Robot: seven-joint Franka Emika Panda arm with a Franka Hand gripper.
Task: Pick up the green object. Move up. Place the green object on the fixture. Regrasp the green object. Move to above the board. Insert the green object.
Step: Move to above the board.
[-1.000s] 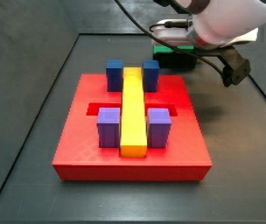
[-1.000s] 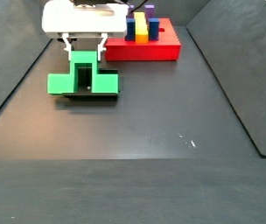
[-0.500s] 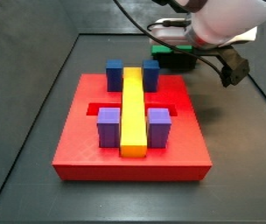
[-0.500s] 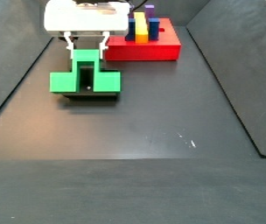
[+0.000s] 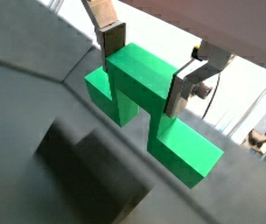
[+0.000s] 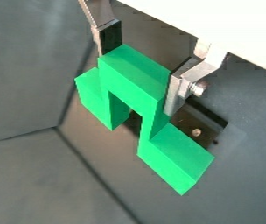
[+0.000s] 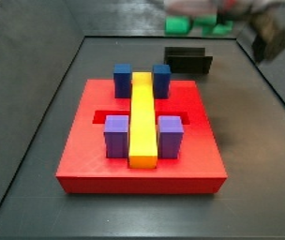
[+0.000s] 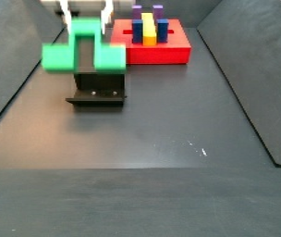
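The bright green object (image 8: 84, 56) hangs in the air above the fixture (image 8: 96, 90), apart from it. My gripper (image 8: 86, 20) is shut on its taller middle block, one finger on each side, as both wrist views show (image 5: 147, 70) (image 6: 145, 66). Its two lower side arms stick out past the fingers (image 6: 185, 87). In a side view the green object (image 7: 193, 25) is a blur near the top, above the black fixture (image 7: 189, 62). The red board (image 7: 95, 159) lies on the floor closer to that camera than the fixture, with a yellow bar (image 7: 142, 117) along its middle.
Blue blocks (image 7: 123, 79) and purple blocks (image 7: 115, 137) stand on the board beside the yellow bar. Dark walls enclose the floor. The board (image 8: 155, 53) sits against the far end in a side view, beyond the fixture.
The gripper has risen with the green object, lifting it off the fixture. The fixture now stands bare. The motion blurs the arm in a side view.
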